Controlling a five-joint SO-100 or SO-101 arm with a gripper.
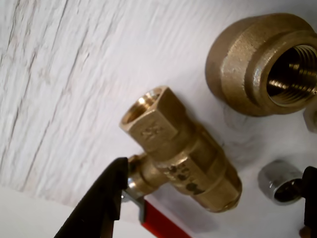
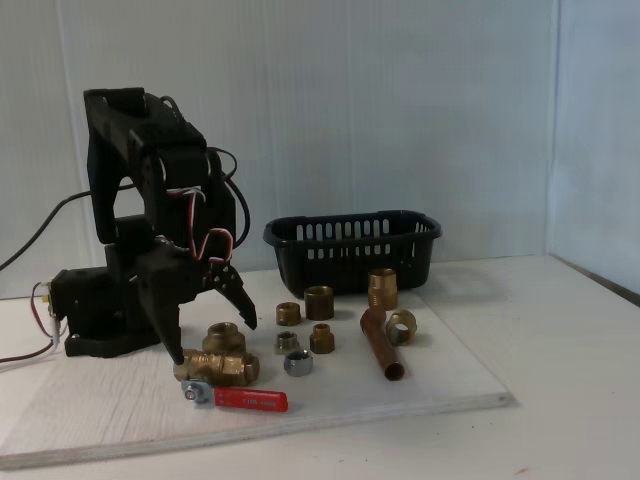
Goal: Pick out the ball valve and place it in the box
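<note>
Gripper point(image 2: 212, 342) open over the ball valve point(image 2: 222, 367) near left; I'm at the grasp step, next I close, then carry to the box point(image 2: 352, 249).

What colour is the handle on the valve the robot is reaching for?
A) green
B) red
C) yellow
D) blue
B: the valve under the open gripper has a flat red handle sticking out along the board; its red edge also peeks in at the bottom of the wrist view.
</note>
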